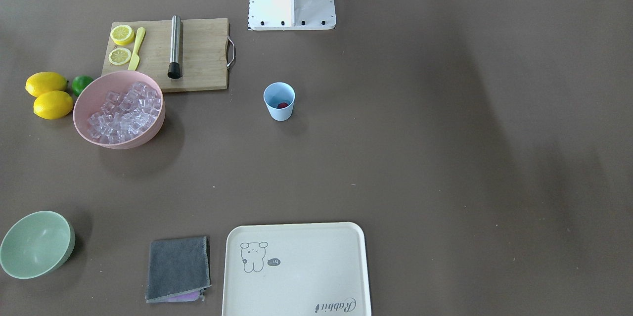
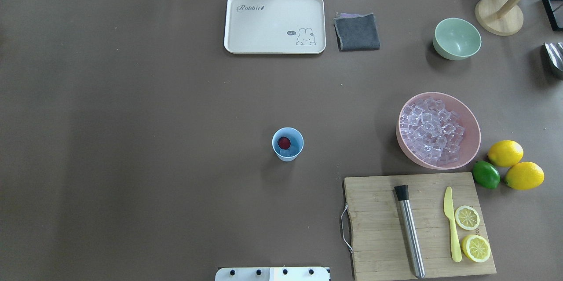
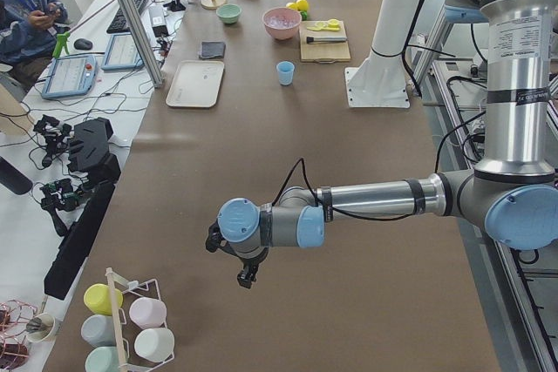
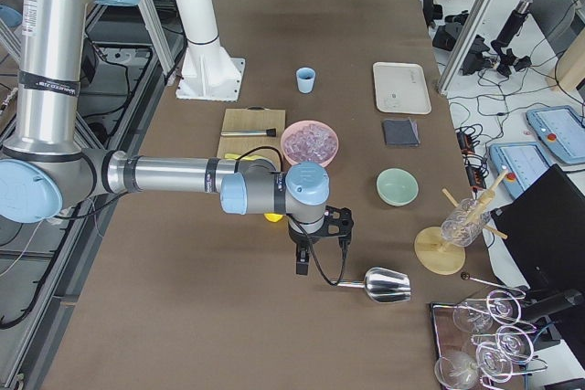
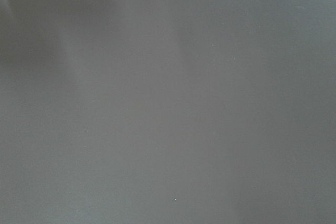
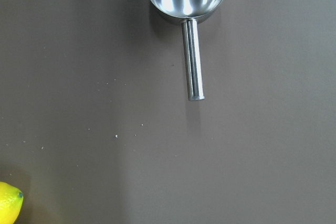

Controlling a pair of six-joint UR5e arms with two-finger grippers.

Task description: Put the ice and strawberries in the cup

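one cup (image 2: 297, 139) stands mid-surface, well apart from both arms' jaws; those are open. inside: one strawberry (image 2: 284, 142) and some ice (image 2: 285, 153). more ice fills one pink bowl (image 2: 471, 133).

In the overhead view the cup (image 2: 287, 144) stands at the frame's centre with the strawberry (image 2: 284, 142) inside it. At middle right a bowl (image 2: 468, 120) holds the ice (image 2: 431, 133), with two lemons (image 2: 505, 153) and a lime (image 2: 486, 174) just to its lower right. A cutting board (image 2: 374, 224) fills the lower right, carrying a muddler (image 2: 410, 230), a knife (image 2: 452, 224) and two lemon slices (image 2: 467, 217). At top centre lies a tray (image 2: 272, 21), with a cloth (image 2: 356, 31) to its right and another bowl (image 2: 457, 37) further right.
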